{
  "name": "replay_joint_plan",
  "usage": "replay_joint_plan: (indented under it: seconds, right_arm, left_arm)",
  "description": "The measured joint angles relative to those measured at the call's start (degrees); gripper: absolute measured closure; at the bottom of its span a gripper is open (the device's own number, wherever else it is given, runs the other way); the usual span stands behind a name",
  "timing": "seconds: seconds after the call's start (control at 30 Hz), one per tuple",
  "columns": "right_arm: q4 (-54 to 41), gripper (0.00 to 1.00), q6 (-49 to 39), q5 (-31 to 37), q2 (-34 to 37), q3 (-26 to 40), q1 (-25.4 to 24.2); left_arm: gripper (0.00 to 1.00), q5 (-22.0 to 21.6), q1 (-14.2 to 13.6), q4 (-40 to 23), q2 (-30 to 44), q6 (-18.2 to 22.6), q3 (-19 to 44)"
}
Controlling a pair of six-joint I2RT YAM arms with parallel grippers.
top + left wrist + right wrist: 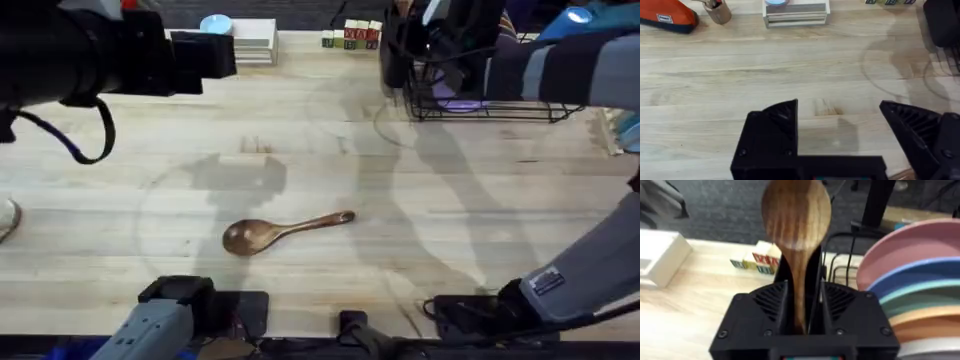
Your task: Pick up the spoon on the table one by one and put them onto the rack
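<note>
A: What carries everything?

B: The large pale light-wood plank bench [480, 230]. At its far right stands the black wire dish rack [480, 105], with its row of colourful round plates [920, 280] on edge.

A: And the arms?

B: The right arm reaches to the far right, over the rack. The right hand [800, 315] is opening around the handle of a brown wooden spoon with an oval bowl [796, 215]; the bowl stands clear beyond the fingertips, and the plates sit just beside it. The left hand [840, 135] hovers over bare planks at the far left, its black fingers [777, 125] spread wide and pinching nothing.

A: Is any spoon left on the bench?

B: One: a dark glossy wooden spoon [285, 232] lying flat near the middle, towards the near edge. Its long axis runs roughly left to right, bowl to the left, handle tip to the right and tilted slightly away.

A: Which arm is better placed for it?

B: Probably the left. Its hand is free, and the spoon lies nearer than that hand and to its right. The right hand must first finish releasing its own spoon into the rack.
</note>
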Motion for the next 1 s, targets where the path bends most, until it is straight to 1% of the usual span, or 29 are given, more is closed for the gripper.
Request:
replay_joint_plan:
  seconds: [0.07, 0.2, 0.3, 0.33, 0.47, 0.5, 0.53, 0.57, 0.6, 0.73, 1.0]
  right_arm:
    - [-2.04, 0.561, -0.01, 0.00, -0.17, 0.00, 0.00]
    - [-5.90, 0.497, -0.01, 0.00, -2.25, 0.00, 0.00]
    - [-8.51, 0.447, 0.01, 0.00, -5.43, 0.02, 0.00]
    - [-11.59, 0.407, 0.01, 0.00, -8.73, 0.02, 0.00]
    - [-17.37, 0.341, 0.01, 0.00, -13.17, 0.02, 0.00]
    - [-23.31, 0.292, -0.01, 0.00, -17.13, 0.02, 0.00]
    - [-25.02, 0.259, 0.00, -0.01, -18.43, 0.02, 0.00]
    - [-27.21, 0.184, 0.03, 0.00, -20.14, 0.02, 0.00]
    - [-32.50, 0.014, -0.02, -0.01, -24.70, 0.02, 0.00]
    - [-40.45, 0.006, 0.01, 0.00, -30.83, 0.04, 0.00]
    - [-53.86, 0.006, -0.01, -0.02, -39.63, 0.04, 0.00]
  left_arm:
    - [0.007, 0.00, -0.02, 0.00, 0.00, -0.01, 0.00]
    - [0.008, 0.00, -0.02, 0.00, 0.00, 0.01, 0.00]
    - [0.008, 0.00, 0.00, 0.00, 0.00, 0.01, 0.00]
    - [0.007, 0.00, -0.02, 0.00, 0.02, 0.01, 0.00]
    - [0.007, 0.00, 0.00, 0.00, 0.00, 0.01, 0.00]
    - [0.007, 0.00, 0.00, 0.00, 0.02, -0.01, 0.00]
    - [0.007, 0.00, 0.00, 0.00, 0.00, 0.00, 0.00]
    - [0.007, 0.00, 0.00, 0.00, 0.00, 0.00, 0.00]
    - [0.007, 0.00, 0.00, -0.08, 0.00, 0.01, 0.00]
    - [0.007, 0.00, 0.00, -0.41, 0.02, 0.01, 0.00]
    - [0.007, 0.00, 0.00, -1.32, 0.00, 0.01, 0.00]
